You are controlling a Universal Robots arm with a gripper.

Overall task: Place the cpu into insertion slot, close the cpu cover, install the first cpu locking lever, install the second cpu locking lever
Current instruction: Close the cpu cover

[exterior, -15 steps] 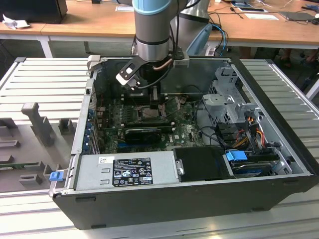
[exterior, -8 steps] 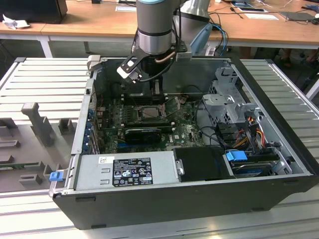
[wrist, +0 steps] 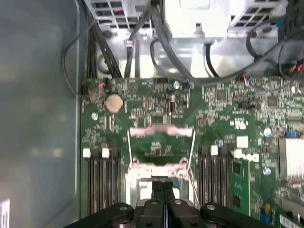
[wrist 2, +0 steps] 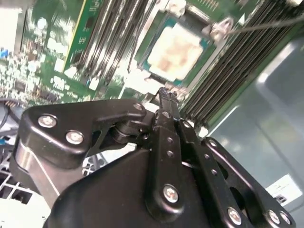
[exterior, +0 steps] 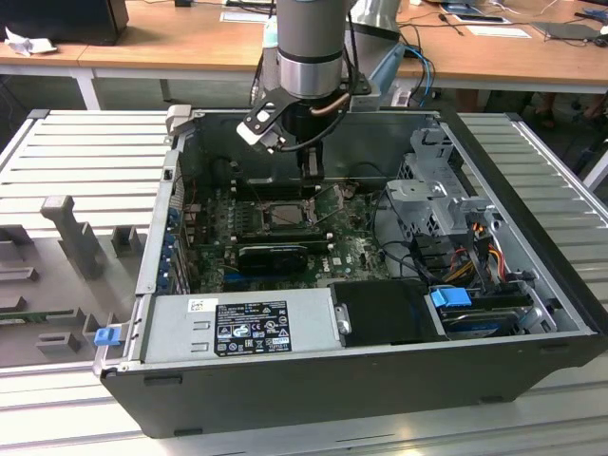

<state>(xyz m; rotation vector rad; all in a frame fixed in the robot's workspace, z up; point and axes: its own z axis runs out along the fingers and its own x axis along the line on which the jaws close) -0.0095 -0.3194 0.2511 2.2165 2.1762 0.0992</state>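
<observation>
- Exterior view: cam sits off the arm, high up & in front of the open computer case, facing down at a slant; far enough back to take in the whole case, w/ desks behind & the insertion slot approx mid-frame
- First wrist view: rides on the arm, looks approx straight down past the gripper onto the green motherboard; mid-close, takes in board, cables & a case wall
- Second wrist view: also on the arm, behind the gripper's body, slanted & rolled vs the first; v. close to the cpu
- Shared: both wrist views see the gripper's tips, the slot & the memory slots beside it; ext. view has the same slot from afar
</observation>
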